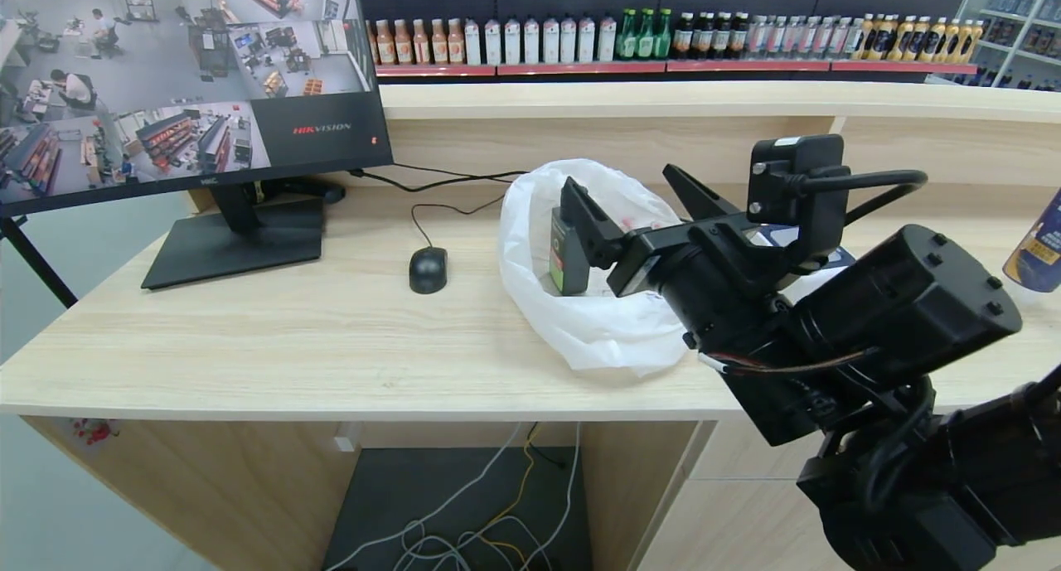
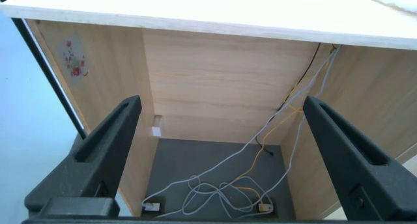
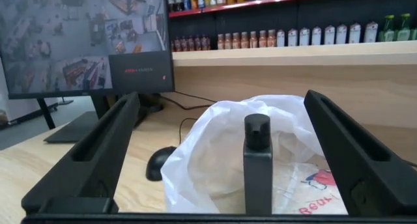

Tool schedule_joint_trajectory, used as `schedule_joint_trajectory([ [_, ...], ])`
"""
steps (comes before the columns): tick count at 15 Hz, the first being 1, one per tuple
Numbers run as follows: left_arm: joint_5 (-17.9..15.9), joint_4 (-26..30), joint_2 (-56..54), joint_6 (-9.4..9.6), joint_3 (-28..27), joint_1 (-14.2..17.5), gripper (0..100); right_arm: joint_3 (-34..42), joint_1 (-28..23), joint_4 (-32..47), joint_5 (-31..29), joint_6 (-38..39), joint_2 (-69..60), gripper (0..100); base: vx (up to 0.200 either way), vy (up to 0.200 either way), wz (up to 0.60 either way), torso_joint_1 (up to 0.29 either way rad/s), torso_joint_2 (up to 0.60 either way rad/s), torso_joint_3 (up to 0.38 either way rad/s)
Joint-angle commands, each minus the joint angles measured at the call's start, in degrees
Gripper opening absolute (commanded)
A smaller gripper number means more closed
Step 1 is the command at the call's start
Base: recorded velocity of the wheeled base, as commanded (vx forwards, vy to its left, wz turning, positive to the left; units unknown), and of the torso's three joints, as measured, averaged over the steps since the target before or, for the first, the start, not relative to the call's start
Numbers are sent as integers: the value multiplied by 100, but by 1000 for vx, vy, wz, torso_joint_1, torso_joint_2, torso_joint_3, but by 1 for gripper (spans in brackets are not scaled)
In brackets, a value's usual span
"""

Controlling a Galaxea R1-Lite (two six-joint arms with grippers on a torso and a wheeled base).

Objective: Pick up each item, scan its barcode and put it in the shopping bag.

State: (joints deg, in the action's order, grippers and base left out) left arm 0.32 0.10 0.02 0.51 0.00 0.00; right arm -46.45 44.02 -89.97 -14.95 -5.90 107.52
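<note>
The white shopping bag lies on the wooden counter with its mouth facing my right arm. A dark upright item with a green label stands in the bag's mouth; in the right wrist view it is a dark bottle-like shape with a cap. My right gripper hovers over the bag, open wide, and the item sits between the fingers without touching either. My left gripper is open and holds nothing, low in front of the counter, facing the space under it.
A monitor on its stand and a black mouse occupy the counter's left half. A blue can stands at the right edge. A raised ledge and bottle shelves run behind. Loose cables lie under the counter.
</note>
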Motion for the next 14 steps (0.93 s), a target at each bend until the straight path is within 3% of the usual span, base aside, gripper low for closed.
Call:
schedule_joint_trajectory([
  [1, 3, -1, -2, -7, 0, 0, 100, 13, 1, -3, -8, -8, 94, 100, 0, 0, 0, 0, 0, 0],
  [5, 3, -1, -2, -7, 0, 0, 100, -22, 1, -3, -17, 45, 252, 100, -150, 0, 0, 8, 1, 1],
  [11, 3, -1, -2, -16, 0, 9, 100, 285, -95, -3, -325, 256, 252, 100, 0, 0, 0, 0, 0, 0],
  [14, 3, -10, -2, -95, 0, 9, 100, 540, -95, -3, -325, 432, 32, 100, 0, -200, 0, -4, 4, 5],
])
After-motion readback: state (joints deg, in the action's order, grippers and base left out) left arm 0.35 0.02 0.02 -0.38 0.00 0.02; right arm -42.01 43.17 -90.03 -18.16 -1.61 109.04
